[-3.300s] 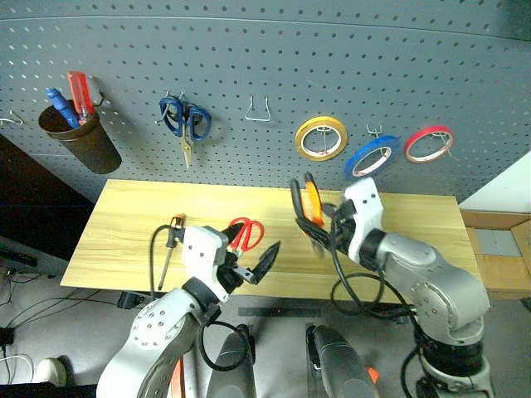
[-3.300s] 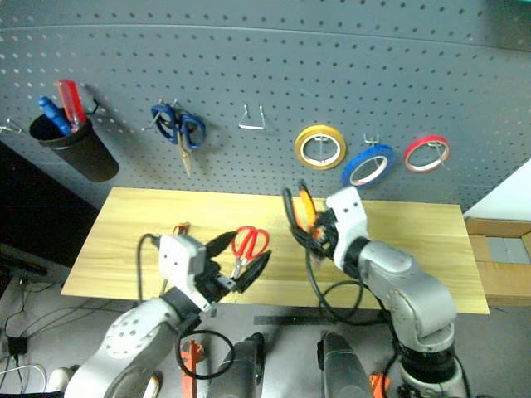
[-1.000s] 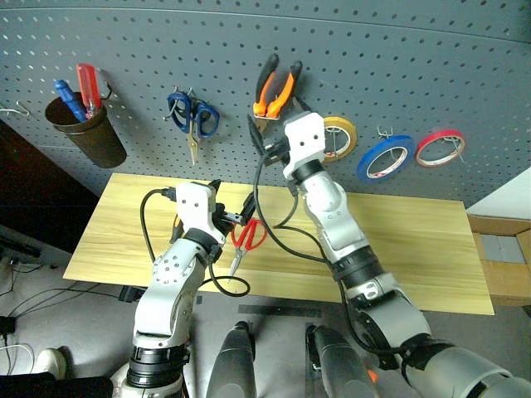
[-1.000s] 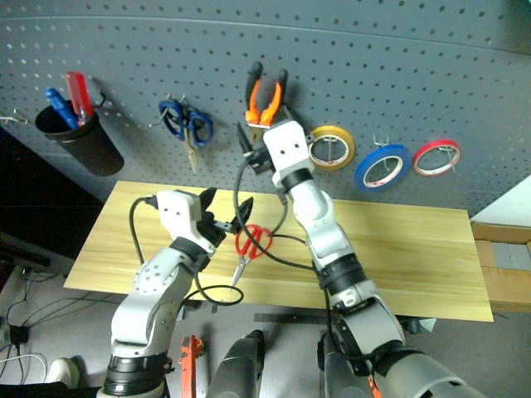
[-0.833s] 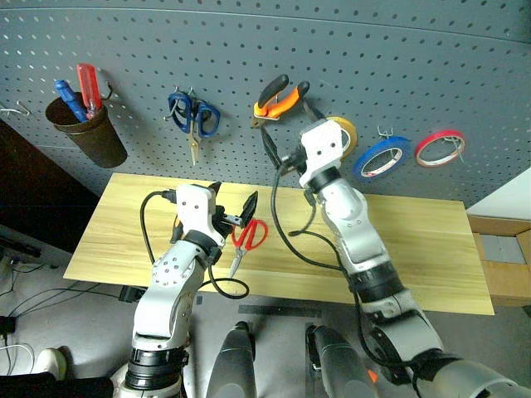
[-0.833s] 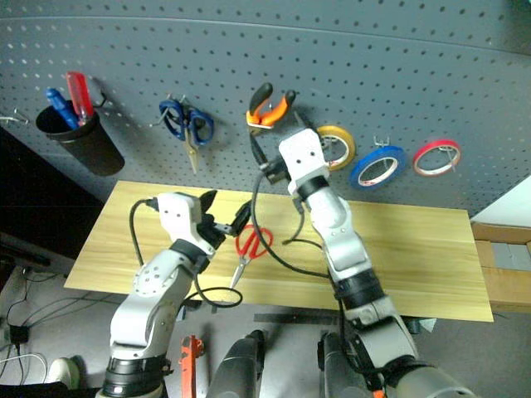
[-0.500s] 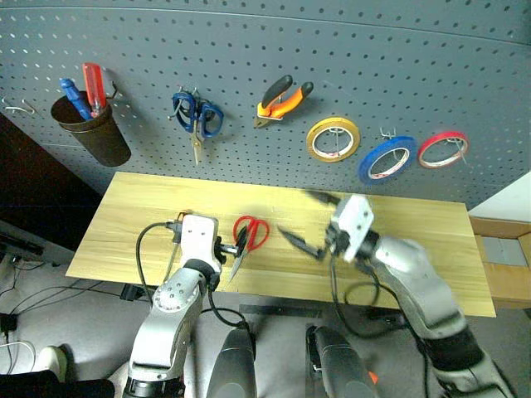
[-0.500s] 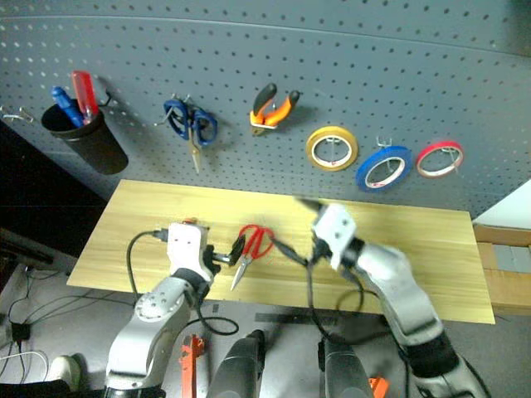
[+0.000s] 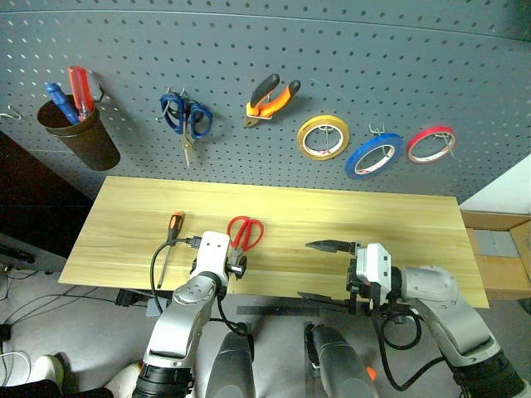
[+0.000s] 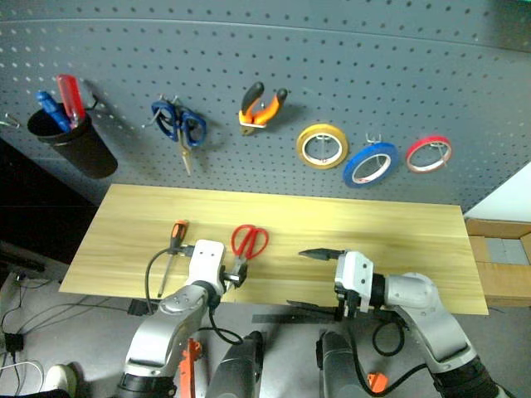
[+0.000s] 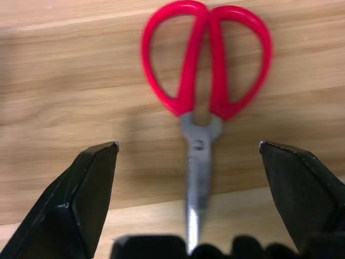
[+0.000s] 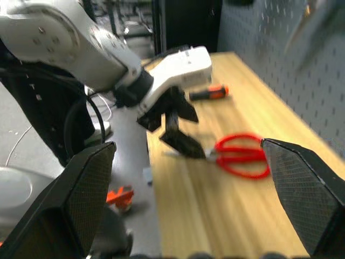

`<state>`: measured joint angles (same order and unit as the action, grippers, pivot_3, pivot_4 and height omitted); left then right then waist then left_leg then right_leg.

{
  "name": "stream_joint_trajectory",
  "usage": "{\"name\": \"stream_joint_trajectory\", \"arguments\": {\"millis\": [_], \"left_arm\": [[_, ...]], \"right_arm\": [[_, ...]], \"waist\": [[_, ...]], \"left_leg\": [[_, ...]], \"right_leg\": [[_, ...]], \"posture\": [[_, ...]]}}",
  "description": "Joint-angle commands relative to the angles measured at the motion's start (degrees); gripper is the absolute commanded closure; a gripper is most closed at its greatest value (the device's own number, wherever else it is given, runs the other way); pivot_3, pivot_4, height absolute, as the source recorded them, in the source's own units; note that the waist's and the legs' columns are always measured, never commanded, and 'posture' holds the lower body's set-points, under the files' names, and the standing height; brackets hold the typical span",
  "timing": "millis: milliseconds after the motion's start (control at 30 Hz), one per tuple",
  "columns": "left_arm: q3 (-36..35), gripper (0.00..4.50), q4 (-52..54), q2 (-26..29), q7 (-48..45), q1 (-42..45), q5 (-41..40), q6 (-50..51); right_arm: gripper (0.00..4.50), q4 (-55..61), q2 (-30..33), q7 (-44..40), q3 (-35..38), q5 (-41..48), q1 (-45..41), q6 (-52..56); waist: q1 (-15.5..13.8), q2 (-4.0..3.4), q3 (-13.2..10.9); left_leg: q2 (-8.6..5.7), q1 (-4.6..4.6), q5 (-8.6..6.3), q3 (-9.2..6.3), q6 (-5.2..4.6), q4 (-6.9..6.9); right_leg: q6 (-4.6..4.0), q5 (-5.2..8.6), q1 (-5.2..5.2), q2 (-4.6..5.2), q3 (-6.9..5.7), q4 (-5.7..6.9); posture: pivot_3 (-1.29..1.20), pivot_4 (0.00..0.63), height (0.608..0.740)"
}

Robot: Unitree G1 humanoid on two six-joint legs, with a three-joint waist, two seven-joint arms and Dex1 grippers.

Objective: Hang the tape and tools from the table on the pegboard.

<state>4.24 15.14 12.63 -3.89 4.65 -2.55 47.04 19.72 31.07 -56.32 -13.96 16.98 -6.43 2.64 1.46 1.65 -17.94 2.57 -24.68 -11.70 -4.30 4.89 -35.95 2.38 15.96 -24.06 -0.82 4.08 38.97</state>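
Two tools left on table: the scissors point(image 9: 246, 231) and the screwdriver point(image 9: 168, 245) lie on the table point(image 9: 398, 224); you have not hung them yet.
Pliers: you now see the pliers point(image 9: 267, 97) hanging tilted on the pegboard point(image 9: 348, 50), between the blue scissors point(image 9: 187, 120) and the yellow roll point(image 9: 323, 138). A few seconds ago your right gripper held them above the table; a second ago they were already hanging on the board.
Tape: the tape point(image 9: 372, 156) hangs on its hook between the yellow roll and the red roll point(image 9: 431, 144), same place as before.
Right gripper: your right gripper point(image 9: 322, 269) has come down from the pegboard and back to the near table edge, to the right of the scissors. Fingers spread wide, one over the wood and one off the edge, and it has hold of nothing.
Left gripper: your left gripper point(image 11: 188, 199) has sunk from above the scissors down to the near edge of the table, right at the blade tips. In the left wrist view the fingers point(image 11: 81, 199) stand wide apart on either side of the blades, handles pointing away toward the pegboard; they do not grip anything.
Scissors: unmoved since earlier, red loops toward the pegboard, blades toward you.
Screwdriver: lies just left of the left arm, orange handle end away from you, unmoved.
Cup: the cup point(image 9: 79, 137) at far left of the board holds a blue and a red handle, unchanged.
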Motion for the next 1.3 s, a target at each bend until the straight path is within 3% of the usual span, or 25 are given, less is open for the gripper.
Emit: {"name": "stream_joint_trajectory", "arguments": {"millis": [33,200,400,500,867,1133,1300], "left_arm": [[1.4,0.00,-1.6,0.7,-1.9,0.3,0.5,0.6],[3.3,0.00,-4.8,2.3,-8.7,2.0,-2.6,4.6],[2.7,0.00,-5.9,3.7,-9.0,3.7,-1.5,5.2],[2.4,0.56,-5.3,4.1,-8.8,3.8,-1.0,6.0],[0.9,4.23,-4.7,5.9,-8.8,2.7,-0.8,6.2],[-0.8,4.25,-1.6,4.6,-8.4,1.6,-1.2,0.4],[-2.2,4.25,4.0,3.4,-6.6,-2.7,-0.2,-14.0]], "right_arm": [[0.01,0.9,0.0,-1.6,-1.0,0.3,0.4,-1.9],[0.01,-0.9,-0.2,-2.3,-1.5,-0.5,1.1,-4.1],[0.01,-3.2,-1.7,-0.7,-2.4,-2.7,-0.7,-4.6],[0.00,-3.2,-1.8,-1.3,-2.2,-2.1,-0.8,-4.5],[0.00,-3.9,-2.7,-1.1,-2.4,-2.4,-1.1,-4.6],[0.00,-3.1,-4.3,-0.5,-0.7,0.0,-1.3,-5.1],[0.00,1.1,-7.1,3.8,2.3,4.2,-0.3,-2.2]], "waist": [[-0.1,-0.01,0.0],[-0.2,0.00,-0.1],[-0.1,-0.04,-0.1],[-0.1,-0.05,-0.1],[-1.0,-0.05,-0.1],[-1.4,-0.05,-0.1],[-1.8,-0.05,-0.1]], "left_leg": [[0.00,0.00,0.00,0.00,0.00,0.00],[-0.03,0.00,0.00,0.00,0.01,-0.05],[-0.01,0.04,0.01,0.00,0.00,-0.02],[0.00,0.03,0.01,0.00,0.01,-0.02],[0.00,0.04,0.01,-0.01,0.01,-0.02],[0.01,0.03,0.01,-0.01,0.02,-0.02],[0.01,0.00,0.02,-0.03,0.03,-0.02]], "right_leg": [[0.00,0.00,0.00,0.01,0.00,0.00],[0.01,-0.01,0.01,0.03,-0.01,0.02],[0.01,-0.01,0.02,0.02,0.00,0.04],[0.01,-0.01,0.01,0.02,0.00,0.04],[0.01,-0.01,0.02,0.03,0.00,0.04],[0.01,-0.01,0.01,0.04,-0.01,0.03],[0.00,-0.01,0.01,0.09,-0.03,0.02]], "posture": [[0.05,0.336,0.740],[0.06,0.337,0.740],[0.07,0.337,0.740],[0.07,0.334,0.740],[0.09,0.325,0.740],[0.11,0.311,0.740],[0.11,0.299,0.740]]}}
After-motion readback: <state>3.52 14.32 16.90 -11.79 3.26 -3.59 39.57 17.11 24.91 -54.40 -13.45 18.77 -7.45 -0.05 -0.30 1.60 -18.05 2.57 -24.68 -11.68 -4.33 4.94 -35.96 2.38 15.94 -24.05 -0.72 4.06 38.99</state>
